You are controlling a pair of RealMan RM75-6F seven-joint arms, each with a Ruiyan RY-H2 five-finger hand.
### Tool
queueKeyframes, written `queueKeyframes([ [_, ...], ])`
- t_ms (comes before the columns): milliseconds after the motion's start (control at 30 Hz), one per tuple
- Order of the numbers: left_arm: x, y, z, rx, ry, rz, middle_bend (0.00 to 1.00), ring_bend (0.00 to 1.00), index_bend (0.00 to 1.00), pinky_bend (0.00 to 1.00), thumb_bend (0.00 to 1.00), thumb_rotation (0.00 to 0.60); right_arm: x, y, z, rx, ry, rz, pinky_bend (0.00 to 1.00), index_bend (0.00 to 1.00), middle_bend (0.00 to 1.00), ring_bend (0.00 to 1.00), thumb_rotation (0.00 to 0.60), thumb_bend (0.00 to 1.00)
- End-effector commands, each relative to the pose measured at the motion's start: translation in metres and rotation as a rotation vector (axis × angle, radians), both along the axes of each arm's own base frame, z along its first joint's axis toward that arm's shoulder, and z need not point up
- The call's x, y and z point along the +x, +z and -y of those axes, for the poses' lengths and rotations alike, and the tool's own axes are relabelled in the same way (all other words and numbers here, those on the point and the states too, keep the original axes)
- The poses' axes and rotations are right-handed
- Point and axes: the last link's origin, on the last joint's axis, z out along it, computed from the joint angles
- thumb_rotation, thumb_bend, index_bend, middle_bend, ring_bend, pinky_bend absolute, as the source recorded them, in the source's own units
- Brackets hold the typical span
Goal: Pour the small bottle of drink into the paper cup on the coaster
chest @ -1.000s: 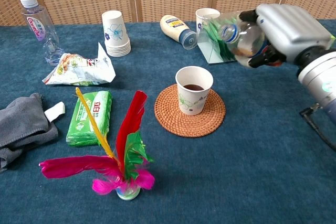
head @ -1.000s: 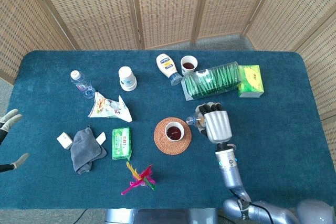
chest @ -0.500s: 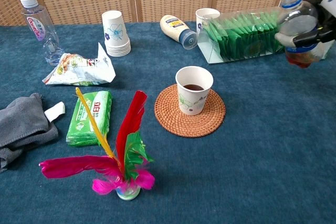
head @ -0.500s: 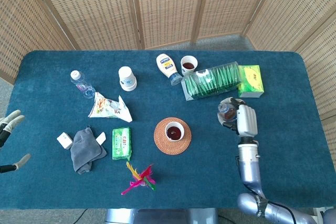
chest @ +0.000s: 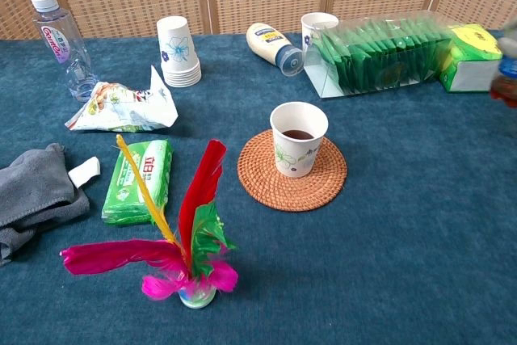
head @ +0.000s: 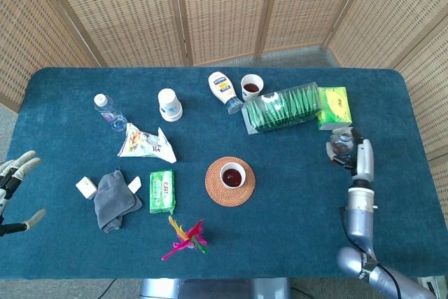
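The paper cup (head: 232,174) stands on the round woven coaster (head: 217,190) at mid-table, with dark drink in it; in the chest view the cup (chest: 297,149) and coaster (chest: 323,179) sit at centre. Far off to the right, my right hand (head: 360,157) grips the small bottle (head: 341,143), which is upright, near the green box. In the chest view only a sliver of the bottle (chest: 508,78) shows at the right edge. My left hand (head: 14,183) hovers open at the table's left edge, fingers spread, holding nothing.
Along the back are a water bottle (head: 108,111), stacked paper cups (head: 169,104), a mayonnaise bottle (head: 224,92), a second cup of drink (head: 252,87), a clear box of green packets (head: 283,108) and a green box (head: 334,108). A snack bag (head: 143,143), grey cloth (head: 114,199), green pack (head: 162,192) and feather shuttlecock (head: 185,238) lie left of the coaster.
My right hand has swung the bottle from beside the cup far to the right, turning it from tilted to upright. The left hand has barely shifted.
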Motion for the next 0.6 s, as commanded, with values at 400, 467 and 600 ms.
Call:
queueKeyframes([
  [400, 0.001, -0.004, 0.000, -0.040, -0.008, -0.001, 0.00, 0.00, 0.00, 0.00, 0.33, 0.600, -0.034, -0.008, -0.015, -0.029, -0.066, 0.124, 0.63, 0.53, 0.60, 0.31, 0.600, 0.74],
  [467, 0.001, -0.004, -0.001, -0.043, -0.006, -0.001, 0.00, 0.00, 0.00, 0.00, 0.33, 0.600, -0.036, -0.010, -0.016, -0.032, -0.068, 0.137, 0.63, 0.53, 0.60, 0.31, 0.600, 0.74],
  [600, -0.001, -0.003, -0.003, -0.046, 0.003, 0.003, 0.00, 0.00, 0.00, 0.00, 0.33, 0.600, -0.045, -0.013, -0.018, -0.035, -0.073, 0.149, 0.63, 0.53, 0.61, 0.31, 0.600, 0.74],
])
